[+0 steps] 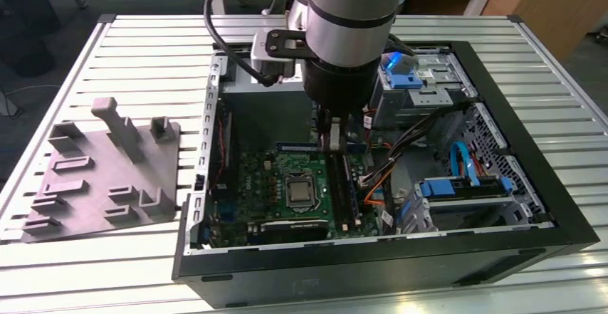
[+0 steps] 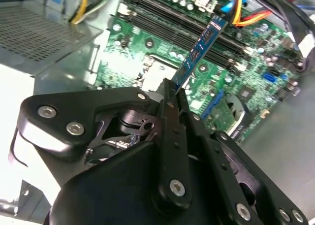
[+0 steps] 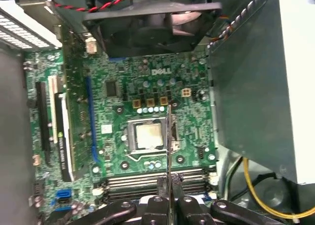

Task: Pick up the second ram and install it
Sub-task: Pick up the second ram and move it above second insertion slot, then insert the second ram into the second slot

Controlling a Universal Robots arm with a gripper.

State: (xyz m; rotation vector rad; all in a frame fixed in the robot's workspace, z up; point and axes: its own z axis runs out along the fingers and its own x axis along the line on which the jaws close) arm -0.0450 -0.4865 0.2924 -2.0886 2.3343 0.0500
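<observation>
Exterior view: one grey arm [image 1: 342,29] reaches down into one open black computer case [image 1: 380,257] that lies on a pale slatted metal table [image 1: 142,50]. One grey plastic fixture plate [image 1: 105,179] sits on the table at the exterior view's left, apart from the case.

In both wrist views the single black gripper [image 2: 174,94] has its two fingers [image 2: 167,116] closed on the middle of the second ram [image 2: 199,52], one thin dark blue stick with a pale label strip. The stick is held level over the green motherboard [image 3: 147,87]. In the first wrist view it appears edge-on, beside the one square silver processor socket [image 3: 149,135]. In the second wrist view its far end lies over the long black memory slots [image 2: 162,23]; contact cannot be told. One black fan [image 3: 152,23] sits beyond the board.
</observation>
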